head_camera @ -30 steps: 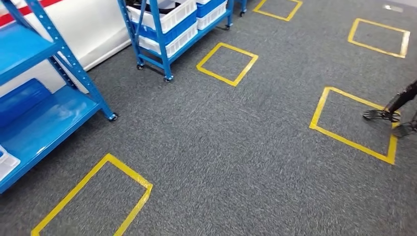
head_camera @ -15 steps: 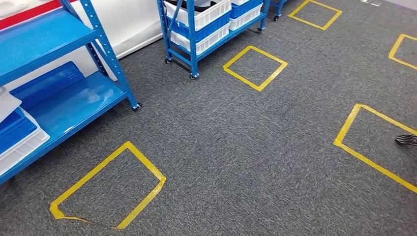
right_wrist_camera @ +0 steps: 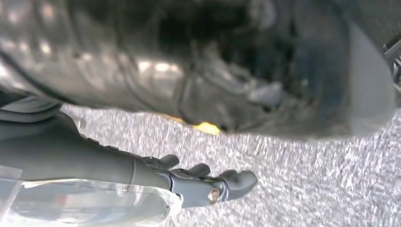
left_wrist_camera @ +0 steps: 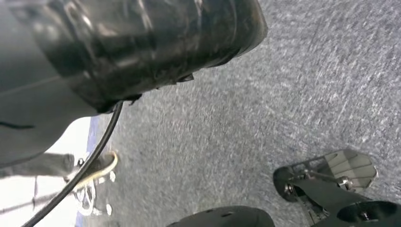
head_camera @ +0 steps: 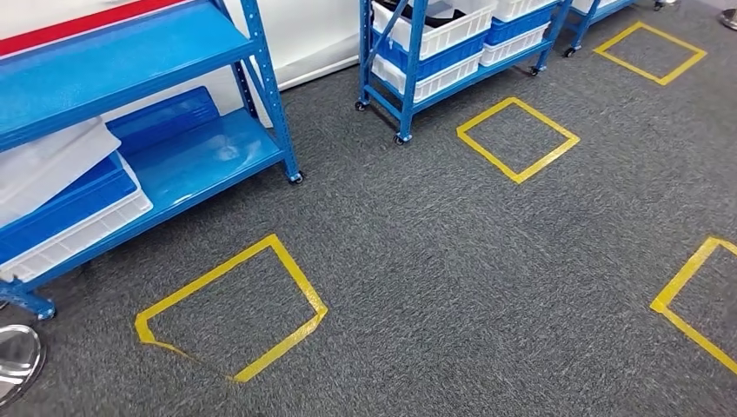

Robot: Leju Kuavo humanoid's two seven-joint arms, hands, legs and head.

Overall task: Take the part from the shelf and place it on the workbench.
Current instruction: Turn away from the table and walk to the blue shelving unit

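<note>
The blue shelf (head_camera: 174, 52) stands at the left of the head view, with a stack of flat white and blue trays (head_camera: 69, 204) on its lower level. I cannot pick out the part on it. My right hand (right_wrist_camera: 208, 184) hangs low over the grey carpet in the right wrist view, its dark fingers (right_wrist_camera: 239, 179) stretched out with nothing between them.
A second blue wheeled rack (head_camera: 408, 82) holding white and blue bins (head_camera: 443, 35) stands further back. Yellow tape squares (head_camera: 230, 308) mark the carpet (head_camera: 452, 261). A round silver base (head_camera: 13, 360) sits at the lower left. A person's shoe (left_wrist_camera: 97, 168) shows near my left side.
The camera has turned: the whole picture slid to the right, bringing the blue shelf and its trays further in. The dark stand at the right has left the picture.
</note>
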